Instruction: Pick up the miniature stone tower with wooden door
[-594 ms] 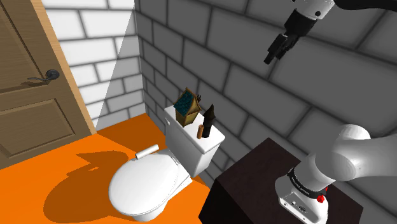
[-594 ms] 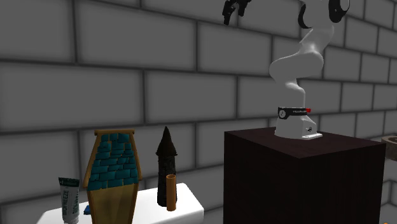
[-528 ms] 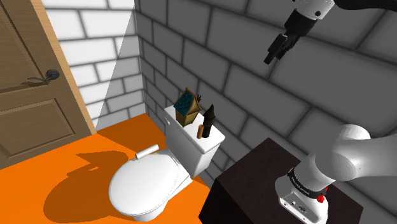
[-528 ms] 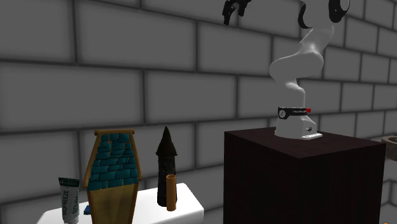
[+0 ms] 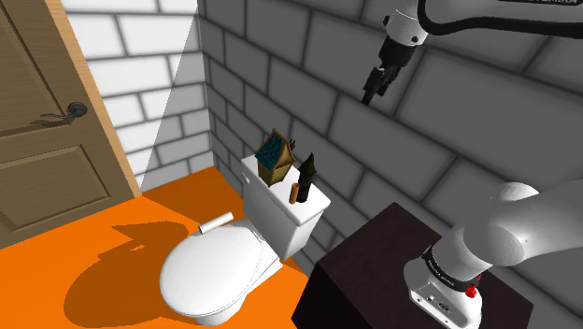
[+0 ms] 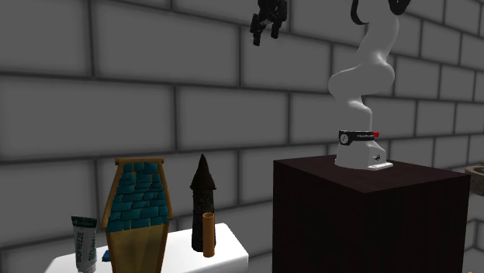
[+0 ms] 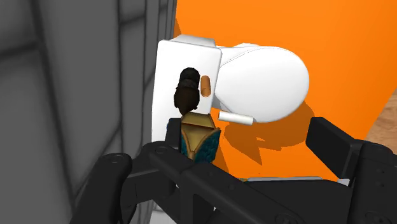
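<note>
We're hovering high over the tower (image 5: pixel 306 170), jaws spread; descending, we're risking clipping the cylinder (image 5: pixel 294 193) at its shoulder-view seven o'clock and toppling both.

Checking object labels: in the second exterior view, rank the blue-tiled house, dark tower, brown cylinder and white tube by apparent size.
1. blue-tiled house
2. dark tower
3. white tube and brown cylinder: too alike to rank.
</note>
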You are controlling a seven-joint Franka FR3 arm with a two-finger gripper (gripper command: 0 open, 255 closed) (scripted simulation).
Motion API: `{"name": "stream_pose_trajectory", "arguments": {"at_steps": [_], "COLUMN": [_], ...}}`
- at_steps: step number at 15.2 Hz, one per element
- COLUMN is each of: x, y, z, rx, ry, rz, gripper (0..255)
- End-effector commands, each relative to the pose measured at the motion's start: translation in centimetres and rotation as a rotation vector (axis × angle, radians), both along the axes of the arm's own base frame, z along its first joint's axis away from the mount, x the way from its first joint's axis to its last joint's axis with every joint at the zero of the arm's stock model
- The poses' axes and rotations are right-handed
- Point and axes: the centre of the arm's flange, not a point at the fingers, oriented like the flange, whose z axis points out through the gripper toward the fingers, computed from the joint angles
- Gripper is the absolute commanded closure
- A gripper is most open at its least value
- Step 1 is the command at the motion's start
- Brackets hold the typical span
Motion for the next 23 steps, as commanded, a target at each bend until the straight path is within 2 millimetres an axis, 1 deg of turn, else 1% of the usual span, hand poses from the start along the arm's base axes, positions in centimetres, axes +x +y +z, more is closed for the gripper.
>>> {"name": "stream_pose_trajectory", "arguments": {"at_steps": [1, 7, 12, 18, 23], "x": [2.6, 9.2, 14.1, 19.4, 23.3], "y": [0.3, 0.8, 1.4, 2.3, 3.2], "z": [-2.0, -8.0, -13.4, -20.4, -26.6], "rx": [-0.014, -0.054, -0.088, -0.128, -0.162], "ry": [0.031, 0.123, 0.199, 0.291, 0.368], "rz": [0.030, 0.117, 0.189, 0.275, 0.347], "gripper": [0, 0, 0, 0, 0]}}
